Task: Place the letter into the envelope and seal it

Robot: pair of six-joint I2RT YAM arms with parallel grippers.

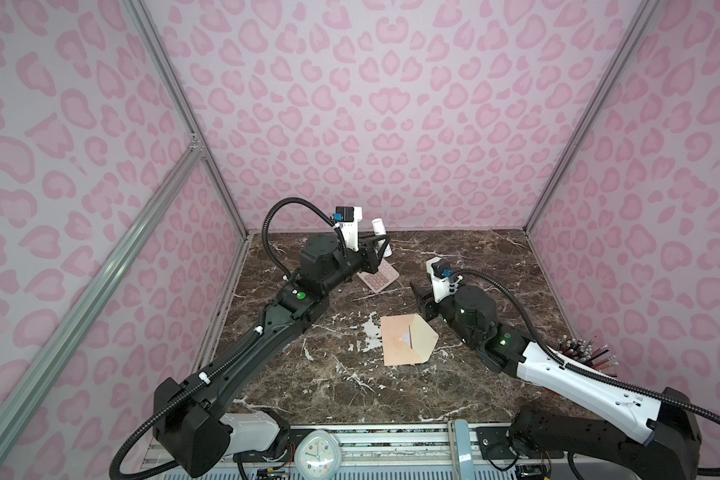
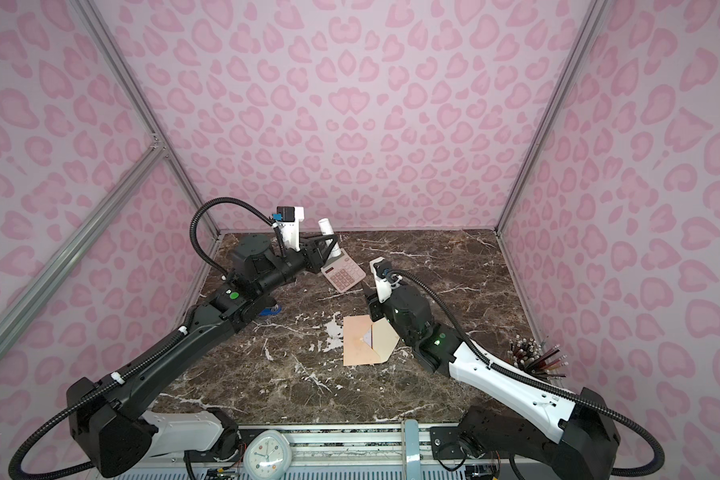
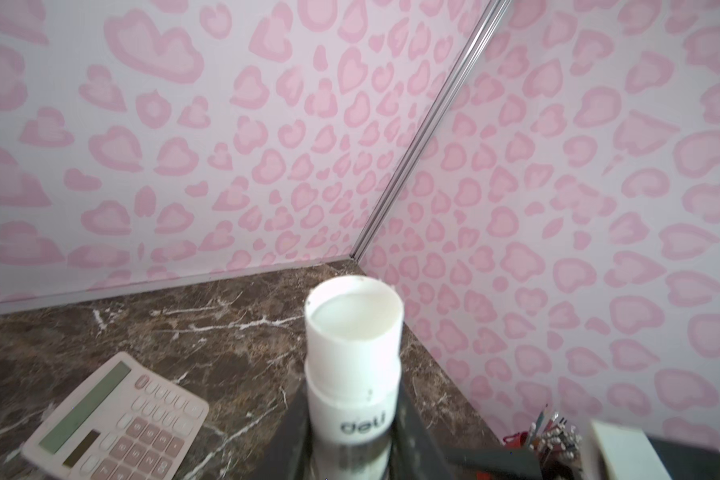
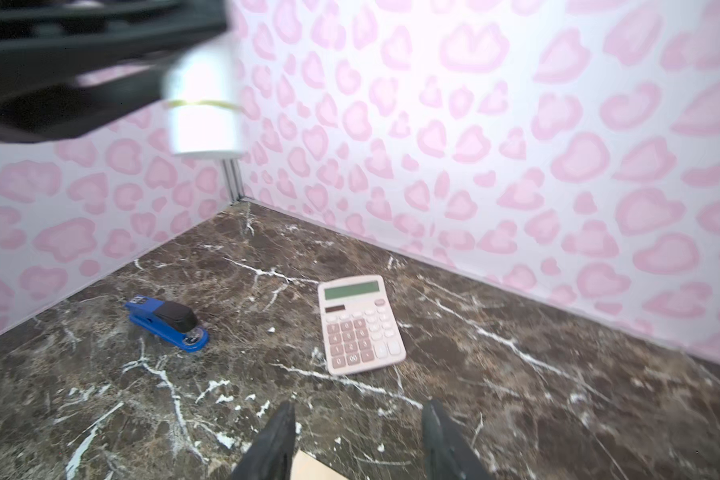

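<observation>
**Clock [image 1: 317,455] at the near edge, envelope [image 1: 395,340] open at mid-counter**

Round-faced and pale mint, the clock sits at 6 o'clock on the metal rail in both top views, closest to the lens. Beyond it spreads the counter [image 1: 474,257], a glossy dark-brown marble with white veins, boxed in by walls [image 1: 391,104] printed with pink hearts.

Near the counter's middle the envelope lies flat: a smooth peach paper rectangle with its paler cream triangular flap folded open, the tip pointing to 3 o'clock. Of the letter [image 1: 410,337] only a pale whitish-lilac sliver shows along the mouth, and the rest is hidden inside.

The right gripper [image 4: 356,440] hangs at 1 o'clock of the envelope, its black tapered jaws parted with nothing between them; one envelope corner sits just below them in the right wrist view.

The left gripper [image 3: 352,419], raised at 12 o'clock, clamps a white plastic glue stick [image 3: 352,332], a cylinder whose open end shows a pale recessed face.

A pink-keyed calculator [image 4: 360,324] lies at 12 o'clock of the envelope, partly covered by the left gripper in a top view. A blue-and-black stapler [image 4: 167,324] sits at 10 o'clock, mostly behind the left arm. Pencils [image 1: 587,353] bristle at 3 o'clock, behind the right arm.
</observation>
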